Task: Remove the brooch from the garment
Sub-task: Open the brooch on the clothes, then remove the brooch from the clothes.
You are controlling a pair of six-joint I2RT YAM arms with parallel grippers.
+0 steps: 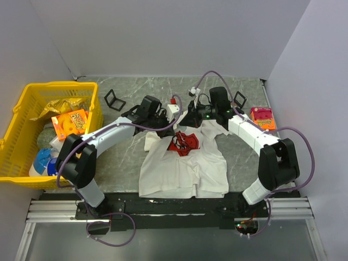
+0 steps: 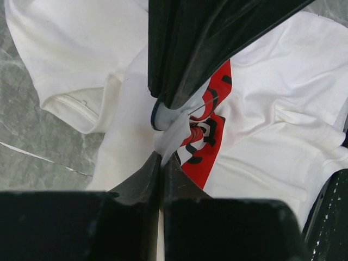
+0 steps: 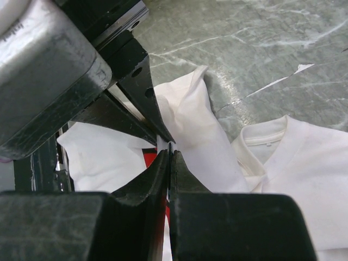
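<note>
The garment (image 1: 185,168), a white T-shirt with a red print (image 1: 185,142), lies crumpled on the grey marble table between the two arms. My left gripper (image 2: 162,156) is shut on a raised fold of its white cloth beside the print (image 2: 220,89). My right gripper (image 3: 170,154) meets it tip to tip and is shut on the brooch (image 2: 159,118), a thin pale disc with a dark rim. The brooch's dark edge (image 3: 169,147) and pale face show below the right fingertips. From above, the left gripper (image 1: 178,128) and right gripper (image 1: 189,126) come together over the shirt's chest.
A yellow basket (image 1: 93,106) holding snack packets stands at the left. An orange packet (image 1: 262,117) lies at the right. Two small black frames (image 1: 114,99) (image 1: 239,99) stand on the table near the back. Grey walls close in on three sides.
</note>
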